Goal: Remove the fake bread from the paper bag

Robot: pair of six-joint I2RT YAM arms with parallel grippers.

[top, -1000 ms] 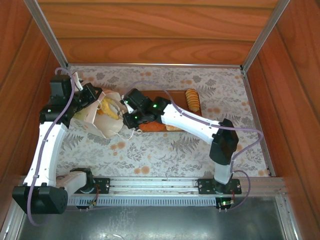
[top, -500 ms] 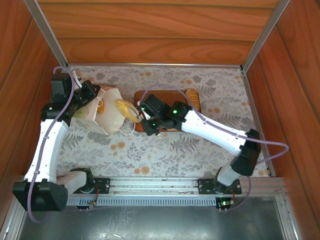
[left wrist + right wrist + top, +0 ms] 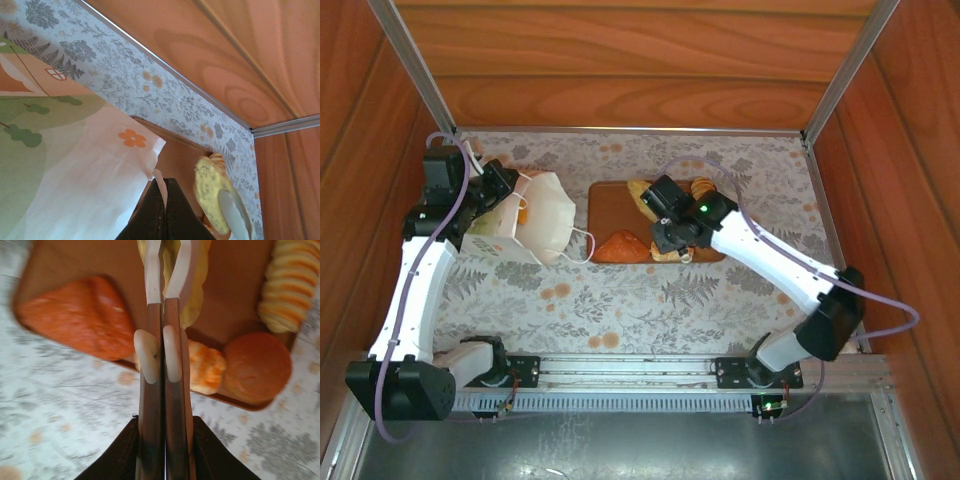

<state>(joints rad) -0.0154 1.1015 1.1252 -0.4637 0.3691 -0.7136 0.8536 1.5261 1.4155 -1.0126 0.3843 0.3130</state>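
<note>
Right fingers (image 3: 152, 270) pinch bread (image 3: 638, 195) near board (image 3: 610, 205) far edge.

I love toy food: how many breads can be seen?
5: triangle, bun, small roll and loaf on the board; a yellow one in the right gripper. Bag may hide more.

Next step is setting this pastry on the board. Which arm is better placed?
Right. The right gripper is shut on the yellow pastry above the brown board, while the left gripper is busy pinching the handle of the paper bag.
</note>
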